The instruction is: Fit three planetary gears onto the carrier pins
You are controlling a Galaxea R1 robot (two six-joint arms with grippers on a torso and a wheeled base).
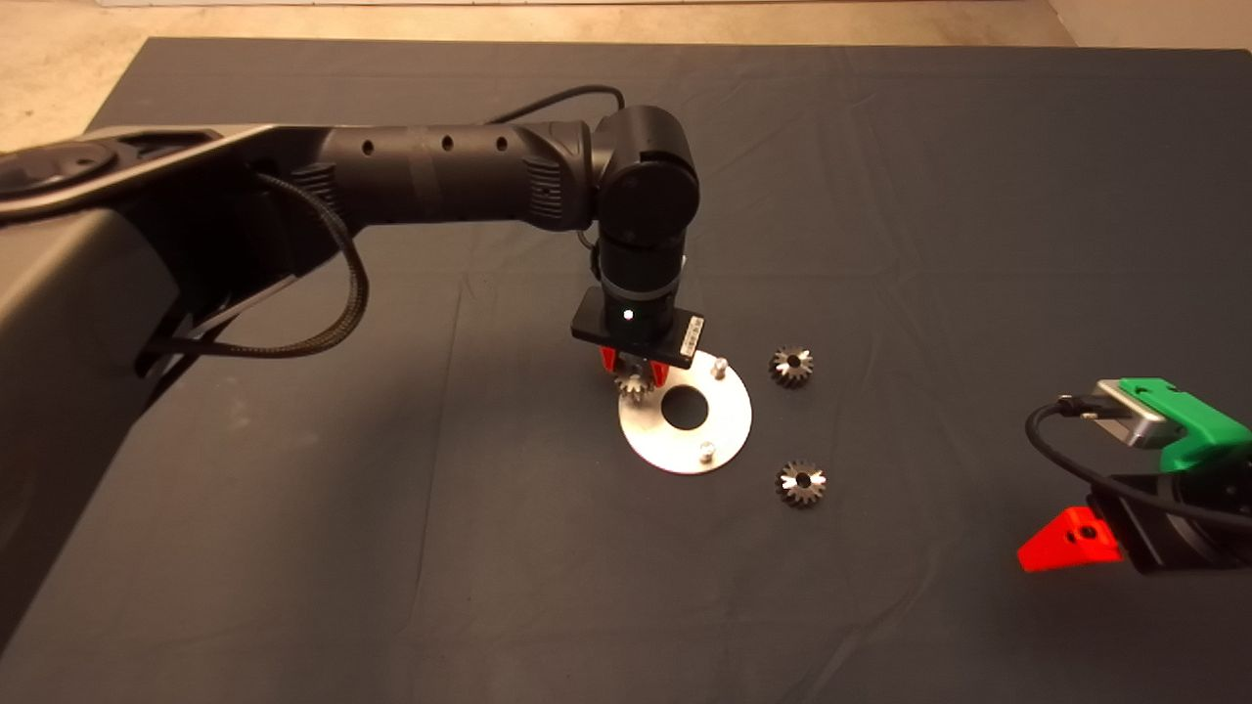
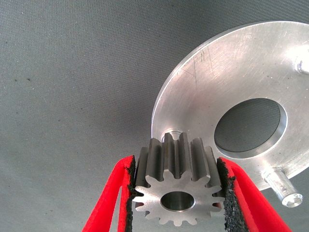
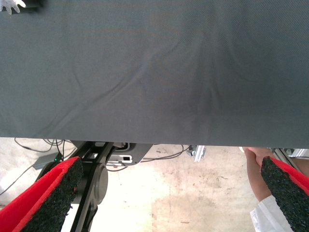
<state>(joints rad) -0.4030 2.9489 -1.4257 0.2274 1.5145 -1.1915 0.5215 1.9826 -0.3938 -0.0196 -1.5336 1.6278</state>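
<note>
Left gripper (image 2: 177, 193) jaws clamped on one planetary gear (image 2: 177, 186), pads gripping its toothed flanks, bore facing the wrist camera. Gear sits over the disc's (image 1: 729, 420) left rim, right at a carrier pin (image 2: 174, 133) that pokes out just behind it; can't tell if it's seated. Two other pins (image 1: 718, 368) (image 1: 706, 451) stand bare. Two loose gears (image 1: 791, 366) (image 1: 801, 482) lie flat on the surface (image 1: 391, 538) just right of the disc. Right gripper (image 3: 169, 188) parked at lower right, jaws wide apart, empty. A person's arm (image 3: 258, 169) shows beyond the mat edge.
</note>
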